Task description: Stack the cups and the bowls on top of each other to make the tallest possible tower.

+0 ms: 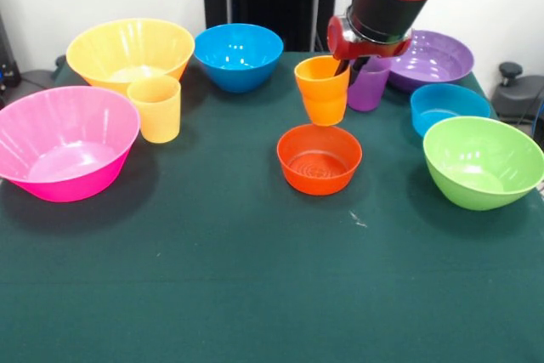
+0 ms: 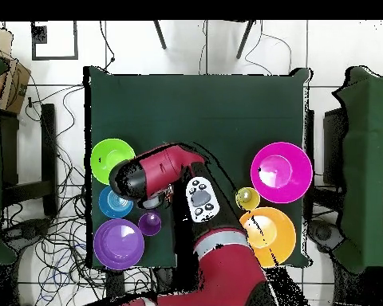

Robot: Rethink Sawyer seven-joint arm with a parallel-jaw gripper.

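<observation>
We grip the orange cup (image 1: 323, 89) in our gripper (image 1: 347, 64), above the red-orange bowl (image 1: 319, 158); nothing is stacked yet, every other piece waits.

Orange cup (image 1: 323, 87) (red-orange bowl (image 1: 319, 158))

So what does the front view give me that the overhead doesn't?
Only the front view shows the orange cup hanging at the gripper above the small red-orange bowl, plus the medium blue bowl. Only the overhead shows the arm covering that spot and the cables on the floor. Both show the big pink bowl, lime green bowl and wide purple bowl.
</observation>
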